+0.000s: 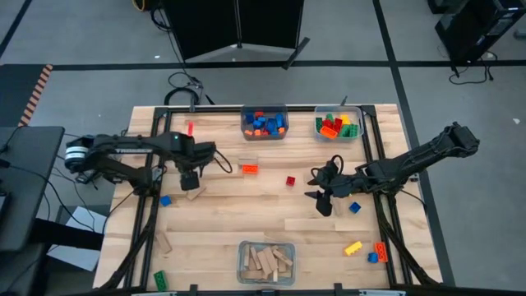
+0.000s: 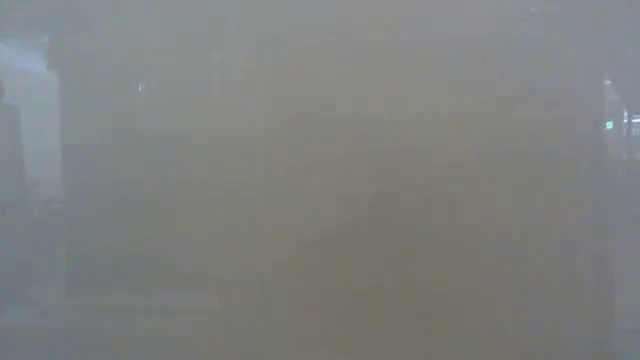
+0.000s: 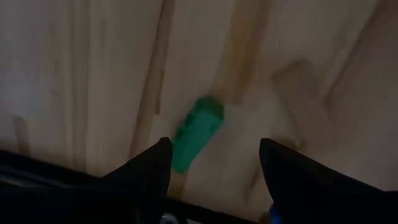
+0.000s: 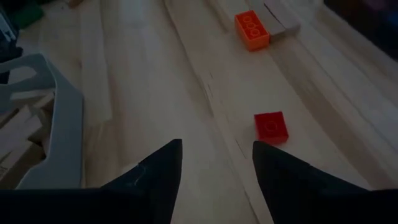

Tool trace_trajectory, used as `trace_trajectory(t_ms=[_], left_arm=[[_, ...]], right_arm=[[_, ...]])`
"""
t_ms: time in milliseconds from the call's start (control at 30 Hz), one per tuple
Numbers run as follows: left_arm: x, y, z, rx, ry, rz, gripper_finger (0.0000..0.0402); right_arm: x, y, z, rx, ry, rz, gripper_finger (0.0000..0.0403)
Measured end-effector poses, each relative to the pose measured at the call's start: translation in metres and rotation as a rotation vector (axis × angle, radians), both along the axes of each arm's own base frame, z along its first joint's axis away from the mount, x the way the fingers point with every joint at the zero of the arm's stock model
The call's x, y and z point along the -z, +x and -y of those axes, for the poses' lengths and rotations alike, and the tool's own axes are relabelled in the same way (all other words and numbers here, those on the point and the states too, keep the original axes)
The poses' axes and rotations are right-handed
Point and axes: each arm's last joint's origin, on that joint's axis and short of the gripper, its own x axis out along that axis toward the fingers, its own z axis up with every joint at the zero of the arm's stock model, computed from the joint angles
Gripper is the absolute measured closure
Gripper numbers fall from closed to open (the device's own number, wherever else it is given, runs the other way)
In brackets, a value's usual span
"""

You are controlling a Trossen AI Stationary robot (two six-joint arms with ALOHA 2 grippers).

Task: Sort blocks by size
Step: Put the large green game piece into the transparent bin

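We find the blocks scattered over the bench: a red block mid-bench, an orange block beside a tan one, a blue block, others near the edges. A green block lies just ahead of the left gripper, fingers spread wide, empty. The right gripper hovers short of the red block, fingers apart, holding nothing. Three bins already hold sorted pieces; our low view is fogged.
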Motion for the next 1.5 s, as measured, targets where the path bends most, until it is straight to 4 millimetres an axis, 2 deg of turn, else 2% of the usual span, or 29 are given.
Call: trace_trajectory(t_ms=[267,467,800,900,1000,1233,1367,1500], left_arm=[[0.026,-0.009,-0.01,0.002,-0.01,-0.02,0.0154],[0.036,-0.003,-0.016,0.082,-0.026,-0.068,0.0154],[0.071,0.009,-0.022,0.199,-0.071,-0.256,0.0155],[0.082,0.012,-0.024,0.202,-0.065,-0.307,0.0166],[0.087,0.014,-0.025,0.202,-0.075,-0.327,0.0198],[0.082,0.017,-0.026,0.149,-0.067,-0.336,0.0309],[0.068,0.025,-0.028,0.066,-0.07,-0.324,0.0309],[0.043,0.044,-0.031,-0.012,-0.034,-0.248,0.0309]], right_arm=[[0.0,0.0,0.0,0.005,0.007,0.005,0.0194],[0.0,0.001,0.001,0.01,0.006,0.007,0.0195],[-0.003,0.003,0.001,0.011,0.015,0.035,0.0198],[-0.003,0.003,0.0,0.011,0.018,0.043,0.0199],[-0.003,0.003,0.0,0.011,0.018,0.044,0.0199],[-0.004,0.002,-0.003,0.0,0.03,0.05,0.0199],[-0.003,0.0,-0.01,-0.034,0.032,0.044,0.0199],[0.0,-0.006,-0.017,-0.057,0.04,0.003,0.0201]])
